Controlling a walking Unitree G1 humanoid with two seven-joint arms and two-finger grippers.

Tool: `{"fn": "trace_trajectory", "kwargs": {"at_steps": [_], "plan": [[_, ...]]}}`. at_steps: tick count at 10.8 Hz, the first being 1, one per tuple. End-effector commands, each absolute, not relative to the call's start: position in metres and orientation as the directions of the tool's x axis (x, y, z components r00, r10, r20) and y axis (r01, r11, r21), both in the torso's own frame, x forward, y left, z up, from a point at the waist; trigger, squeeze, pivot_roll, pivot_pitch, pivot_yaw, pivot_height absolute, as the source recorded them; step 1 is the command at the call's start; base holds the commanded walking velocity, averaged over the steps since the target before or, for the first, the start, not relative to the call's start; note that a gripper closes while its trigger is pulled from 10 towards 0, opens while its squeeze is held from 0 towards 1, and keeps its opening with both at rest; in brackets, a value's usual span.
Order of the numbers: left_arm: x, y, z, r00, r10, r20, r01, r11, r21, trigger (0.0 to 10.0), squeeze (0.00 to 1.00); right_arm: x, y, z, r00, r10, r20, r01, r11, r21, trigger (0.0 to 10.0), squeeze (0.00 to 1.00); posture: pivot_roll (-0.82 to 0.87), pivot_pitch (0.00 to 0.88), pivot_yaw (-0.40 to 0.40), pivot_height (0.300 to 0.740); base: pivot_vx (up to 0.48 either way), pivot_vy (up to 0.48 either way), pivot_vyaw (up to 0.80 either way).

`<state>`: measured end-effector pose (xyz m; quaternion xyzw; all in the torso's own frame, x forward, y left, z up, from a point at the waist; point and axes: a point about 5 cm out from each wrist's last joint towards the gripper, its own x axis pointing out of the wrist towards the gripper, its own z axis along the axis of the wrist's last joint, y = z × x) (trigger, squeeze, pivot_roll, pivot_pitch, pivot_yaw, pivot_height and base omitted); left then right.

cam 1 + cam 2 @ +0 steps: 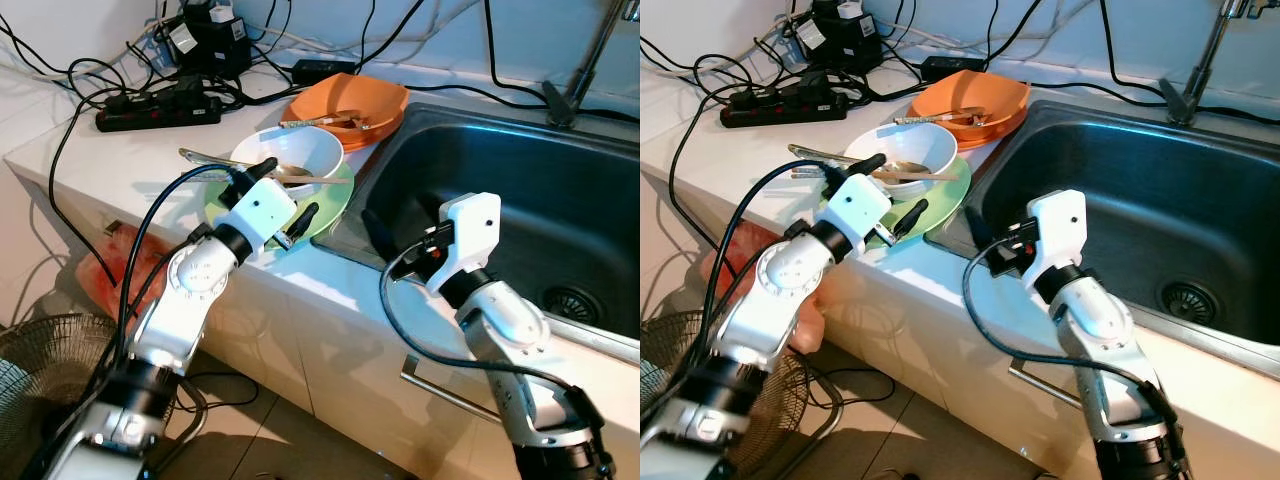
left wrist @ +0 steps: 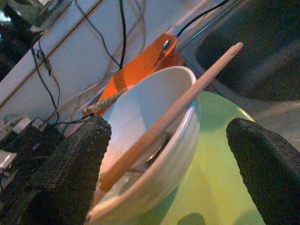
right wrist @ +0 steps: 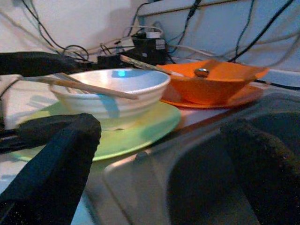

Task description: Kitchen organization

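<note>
Left gripper [image 1: 283, 195], jaws open, flanks the white bowl [image 1: 290, 158] on the green plate [image 1: 325, 205]; right gripper [image 3: 159, 154], jaws open, at the sink [image 1: 520, 200] edge.

A home kitchen: a steel sink [image 1: 520, 190] with a faucet [image 1: 585, 70] set in a white counter [image 1: 60, 130], with used dishes [image 1: 290, 160] just beside the sink.

At the back of the white countertop [image 1: 60, 140] you had a black power strip [image 1: 158, 108] lying among tangled black cables [image 1: 60, 75], with black adapters [image 1: 212, 38] plugged in just behind it near the wall. Below the counter edge, you saw a round wire fan guard [image 1: 40, 350] on the floor, and something red [image 1: 125, 262] sat beside the white cabinet front [image 1: 330, 370].
</note>
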<state>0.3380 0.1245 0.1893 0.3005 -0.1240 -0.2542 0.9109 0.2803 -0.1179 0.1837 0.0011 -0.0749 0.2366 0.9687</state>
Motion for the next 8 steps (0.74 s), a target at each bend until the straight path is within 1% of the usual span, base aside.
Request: {"fn": "trace_trajectory", "kwargs": {"at_steps": [1,3,4,6,8], "plan": [[0.34,0.125,0.192,0.833,-0.549,0.061,0.39,0.662,0.64,10.0,0.0,0.277,-0.115,0.185,0.875,0.461,0.146,-0.46,0.887,-0.04,10.0,0.0,0.03,0.097,0.106,0.74,0.0,0.0,0.0],[0.346,0.124,0.194,0.827,-0.56,0.045,0.402,0.647,0.648,10.0,0.0,0.275,-0.112,0.184,0.874,0.464,0.146,-0.464,0.885,-0.033,10.0,0.0,0.03,0.105,0.113,0.74,0.0,0.0,0.0],[0.348,0.122,0.193,0.818,-0.575,0.035,0.41,0.624,0.666,10.0,0.0,0.273,-0.111,0.184,0.874,0.463,0.147,-0.464,0.886,-0.029,10.0,0.0,0.02,0.111,0.12,0.74,0.0,0.0,0.0],[0.353,0.118,0.194,0.797,-0.603,0.027,0.427,0.595,0.681,10.0,0.0,0.264,-0.109,0.179,0.847,0.522,0.102,-0.521,0.853,-0.035,10.0,0.0,0.02,0.122,0.135,0.74,0.0,0.0,0.0],[0.354,0.111,0.194,0.78,-0.626,0.03,0.443,0.585,0.68,10.0,0.0,0.261,-0.114,0.177,0.851,0.519,0.086,-0.517,0.855,-0.042,10.0,0.0,0.01,0.13,0.143,0.74,0.0,0.0,0.0]]}}
